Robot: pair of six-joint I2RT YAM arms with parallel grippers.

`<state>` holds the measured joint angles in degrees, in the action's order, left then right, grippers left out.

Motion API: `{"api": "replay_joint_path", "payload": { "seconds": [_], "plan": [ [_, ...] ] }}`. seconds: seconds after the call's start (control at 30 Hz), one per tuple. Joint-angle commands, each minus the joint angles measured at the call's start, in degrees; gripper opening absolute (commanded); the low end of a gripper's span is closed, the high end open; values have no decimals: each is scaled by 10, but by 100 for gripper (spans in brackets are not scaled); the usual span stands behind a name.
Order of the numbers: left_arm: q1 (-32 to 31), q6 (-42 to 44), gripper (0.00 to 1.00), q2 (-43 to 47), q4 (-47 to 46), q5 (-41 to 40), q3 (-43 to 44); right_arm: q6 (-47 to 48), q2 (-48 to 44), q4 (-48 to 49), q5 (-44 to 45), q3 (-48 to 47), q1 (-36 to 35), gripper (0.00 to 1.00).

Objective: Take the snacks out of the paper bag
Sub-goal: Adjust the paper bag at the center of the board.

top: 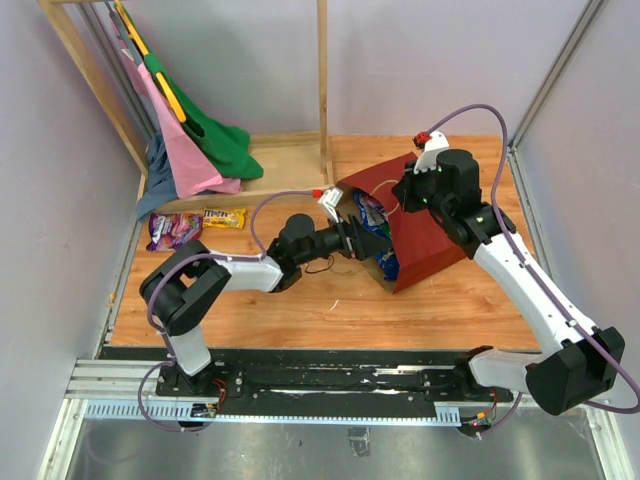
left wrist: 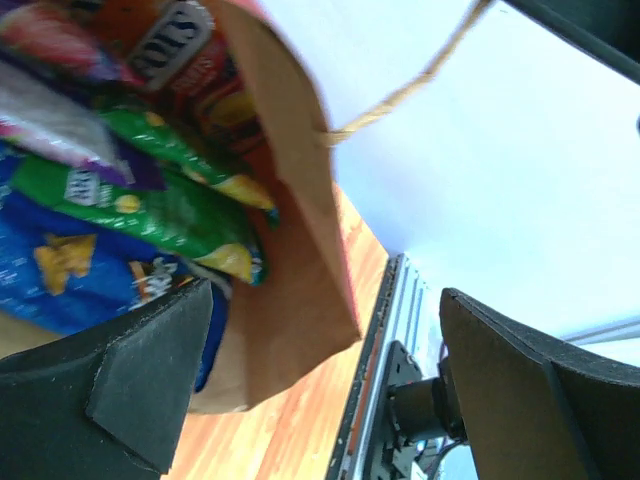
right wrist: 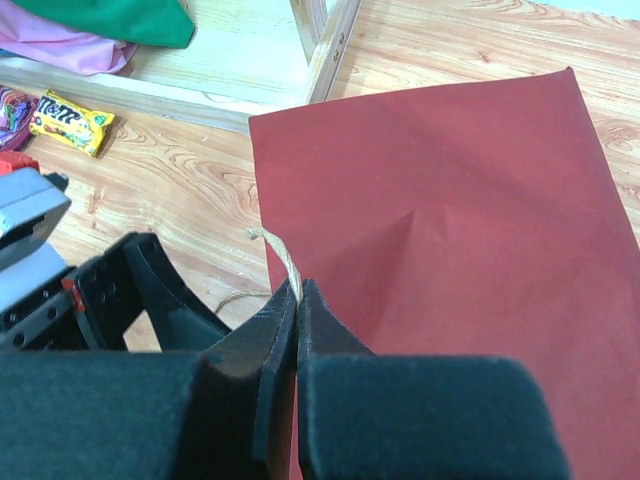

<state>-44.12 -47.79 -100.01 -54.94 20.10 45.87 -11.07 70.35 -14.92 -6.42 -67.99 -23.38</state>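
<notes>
Snacks (left wrist: 120,200) fill the paper bag (top: 430,235), which is tilted with its mouth facing left. Well left of the bag lie 2 more, a purple packet (top: 172,230) and a yellow packet (top: 224,217). The left gripper (top: 370,240) gapes wide at the bag's mouth. The right gripper (right wrist: 298,297) pinches the bag's string handle (right wrist: 283,262).

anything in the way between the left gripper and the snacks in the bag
Nothing covers the packets: the open left gripper sits at the mouth of the paper bag, with the snacks in plain view ahead. But the bag's brown side wall lies in line with the gap between the gripper's fingers and could catch.
</notes>
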Motion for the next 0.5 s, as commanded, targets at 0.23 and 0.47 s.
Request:
{"api": "replay_joint_path", "payload": {
  "seconds": [0.23,0.47],
  "plan": [
    [-35,4,100,-39,100,-93,111,3,-18,13,-3,5,-7,1],
    [-40,-15,100,-79,140,-114,156,4,-12,16,-6,7,-7,1]
  ]
}}
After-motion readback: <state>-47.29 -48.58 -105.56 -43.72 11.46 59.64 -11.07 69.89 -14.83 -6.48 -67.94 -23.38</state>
